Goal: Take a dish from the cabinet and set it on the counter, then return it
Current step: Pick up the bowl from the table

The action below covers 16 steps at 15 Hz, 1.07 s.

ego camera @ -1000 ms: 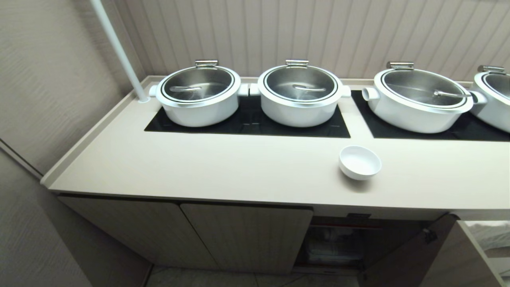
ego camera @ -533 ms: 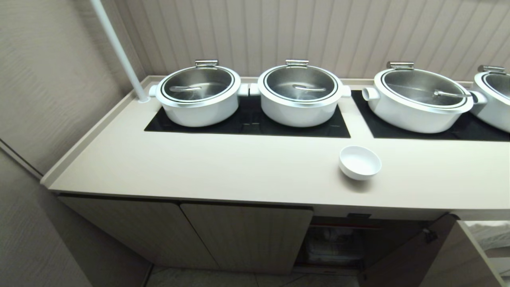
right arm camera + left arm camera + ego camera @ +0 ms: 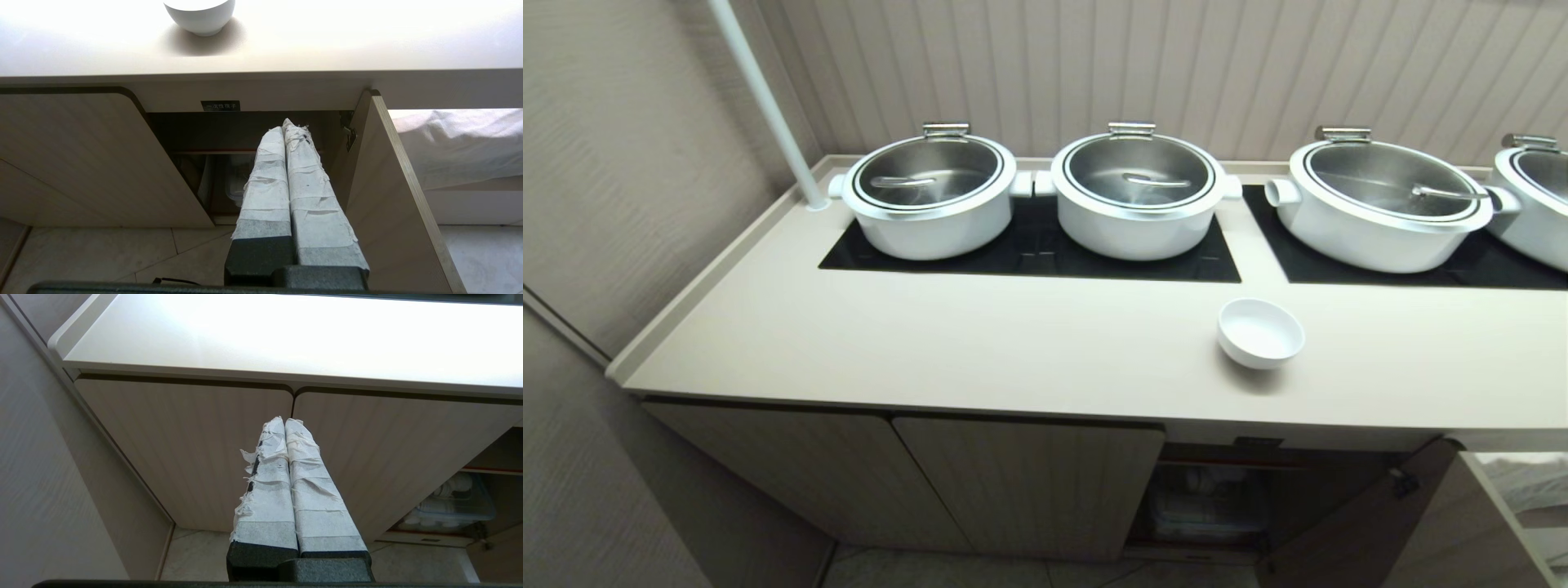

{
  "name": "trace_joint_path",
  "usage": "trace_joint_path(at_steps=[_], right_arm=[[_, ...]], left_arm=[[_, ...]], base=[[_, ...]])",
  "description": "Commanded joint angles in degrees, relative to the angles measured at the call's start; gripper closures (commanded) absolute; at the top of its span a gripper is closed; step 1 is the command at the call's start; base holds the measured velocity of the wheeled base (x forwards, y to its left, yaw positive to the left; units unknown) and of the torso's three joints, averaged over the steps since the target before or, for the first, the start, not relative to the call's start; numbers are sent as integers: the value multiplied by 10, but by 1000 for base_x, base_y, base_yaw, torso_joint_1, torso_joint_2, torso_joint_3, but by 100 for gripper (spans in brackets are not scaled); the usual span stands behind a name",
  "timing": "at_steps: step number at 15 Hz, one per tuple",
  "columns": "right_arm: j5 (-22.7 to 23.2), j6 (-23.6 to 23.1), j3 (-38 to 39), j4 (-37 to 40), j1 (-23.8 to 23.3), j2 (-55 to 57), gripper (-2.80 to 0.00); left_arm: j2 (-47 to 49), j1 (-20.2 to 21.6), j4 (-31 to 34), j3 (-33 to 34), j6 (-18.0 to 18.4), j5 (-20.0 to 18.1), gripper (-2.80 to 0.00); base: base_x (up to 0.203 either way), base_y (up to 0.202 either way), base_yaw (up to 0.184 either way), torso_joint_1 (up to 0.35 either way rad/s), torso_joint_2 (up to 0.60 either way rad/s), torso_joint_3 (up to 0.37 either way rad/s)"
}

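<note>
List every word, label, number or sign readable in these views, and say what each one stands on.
"一次性筷子": white characters on the small black label, fixed to the cabinet frame just under the counter edge, above the open compartment; the reading is my best one, as the characters are small.
In the head view the same label is too small to read.
No other text shows on the dish, pots or doors.

Both arms hang low, left claw point(image 3: 286, 421) and right claw point(image 3: 291, 124) each pressed together, empty.

Head view looks down on the counter point(image 3: 1013, 351); low wrist views perhaps tilt upward, sharing it.
</note>
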Motion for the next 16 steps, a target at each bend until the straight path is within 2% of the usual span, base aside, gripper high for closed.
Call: trace_joint_path(at_steps=[1,7,12,16], right_arm=[[0,0,0,-14,-3,59,0],[4,2,0,-96,-13,185,0],[44,-1,-4,-193,-34,336,0],[50,2,-57,-266,-24,447,0]], left_arm=[[0,0,0,0,0,0,0],[0,0,0,0,0,0,0],[0,0,0,0,0,0,0],[0,0,0,0,0,0,0]], base=[[0,0,0,0,0,0],[0,0,0,0,0,0],[0,0,0,0,0,0],[0,0,0,0,0,0]])
